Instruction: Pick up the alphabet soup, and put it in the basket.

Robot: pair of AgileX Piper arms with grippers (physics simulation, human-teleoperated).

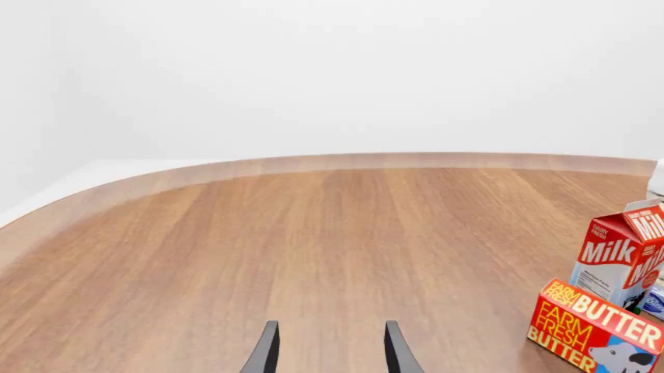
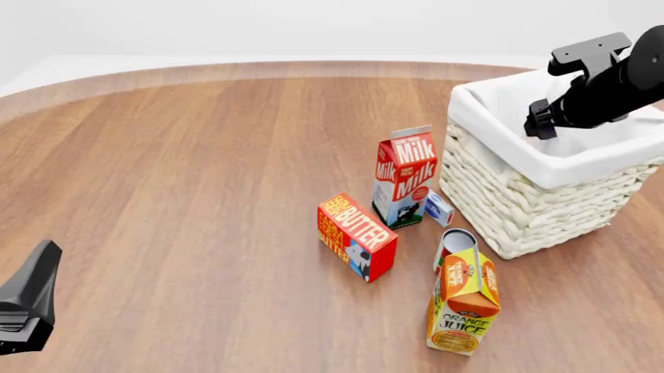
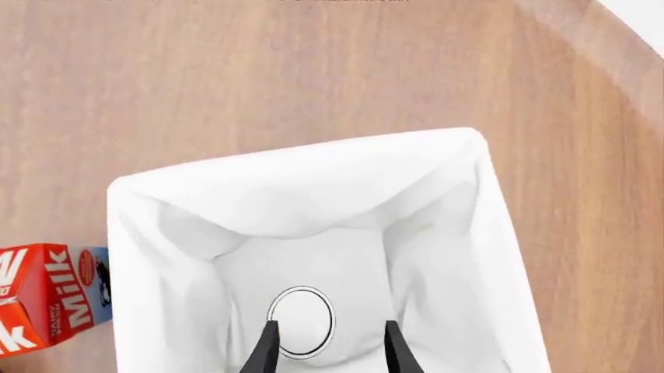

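Note:
In the right wrist view a can with a silvery-white round top (image 3: 301, 321) stands on the white lining at the bottom of the basket (image 3: 311, 167). Only its top shows, so its label is hidden; I take it for the alphabet soup. My right gripper (image 3: 328, 353) hangs above it, open, with its fingers wider apart than the can and not touching it. In the front view the right gripper (image 2: 540, 123) is over the basket (image 2: 539, 206) at the right. My left gripper (image 1: 330, 353) is open and empty, low over bare table at the near left (image 2: 26, 311).
Left of the basket stand a milk carton (image 2: 405, 177), a small blue-and-white box (image 2: 439, 208) and a red butter box (image 2: 356, 235). Nearer me are an orange juice carton (image 2: 463, 303) and another can (image 2: 455, 245) just behind it. The table's curved far edge (image 2: 311, 68) runs across the back.

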